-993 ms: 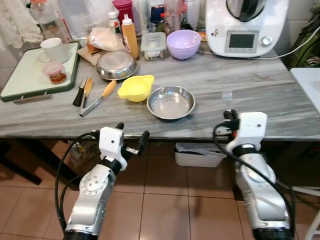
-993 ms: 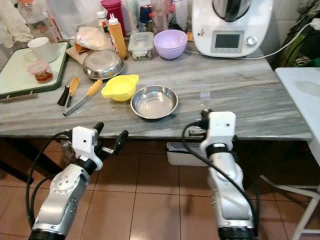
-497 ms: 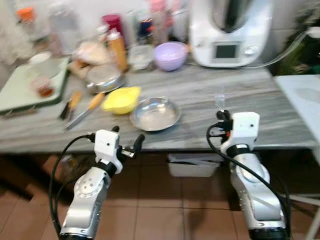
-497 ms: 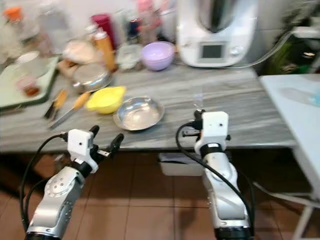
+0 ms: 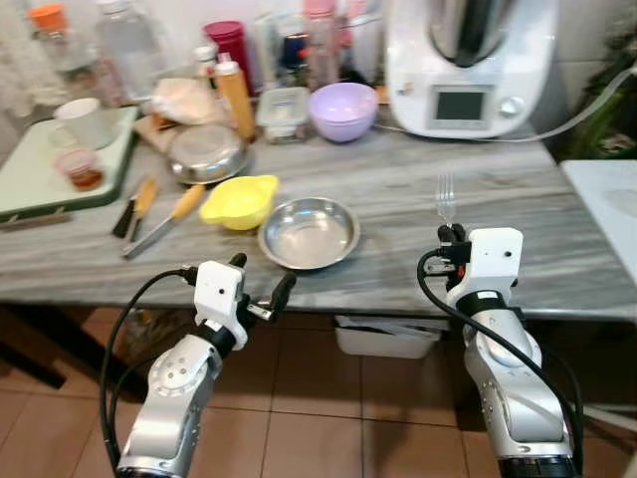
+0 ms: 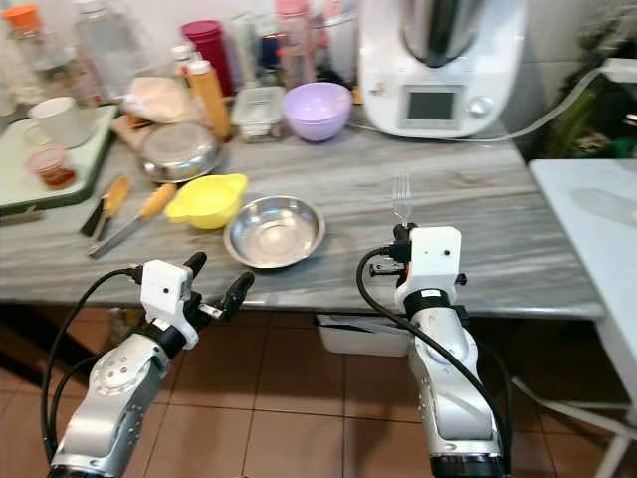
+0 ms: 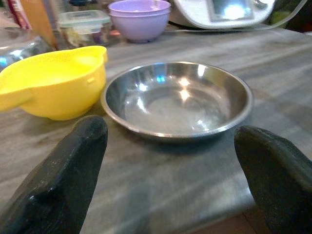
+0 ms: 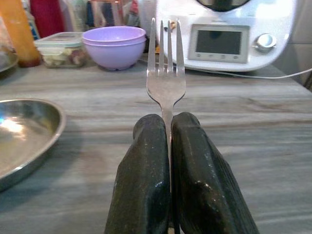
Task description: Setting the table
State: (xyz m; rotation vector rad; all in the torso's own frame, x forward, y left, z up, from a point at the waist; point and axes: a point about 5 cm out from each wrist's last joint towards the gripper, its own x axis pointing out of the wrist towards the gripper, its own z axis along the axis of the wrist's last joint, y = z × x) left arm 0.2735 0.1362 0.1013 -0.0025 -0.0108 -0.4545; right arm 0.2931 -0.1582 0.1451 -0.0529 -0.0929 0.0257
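The fork (image 8: 166, 78) is level, tines forward, pinched in the right end effector (image 8: 169, 127) at the desk (image 5: 518, 189) edge. The left end effector (image 5: 261, 282) hovers spread wide, facing the steel bowl (image 7: 176, 100). No writing is legible.

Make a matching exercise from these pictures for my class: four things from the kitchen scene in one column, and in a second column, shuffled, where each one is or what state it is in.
Things:
1. fork
2. steel bowl
3. white mug
4. left gripper

Places or states:
A. on the green tray at the table's far left
B. open, at the table's front edge, facing the steel bowl
C. clamped level between the right gripper's fingers
D. empty on the table, beside the yellow bowl

Pairs: 1-C, 2-D, 3-A, 4-B
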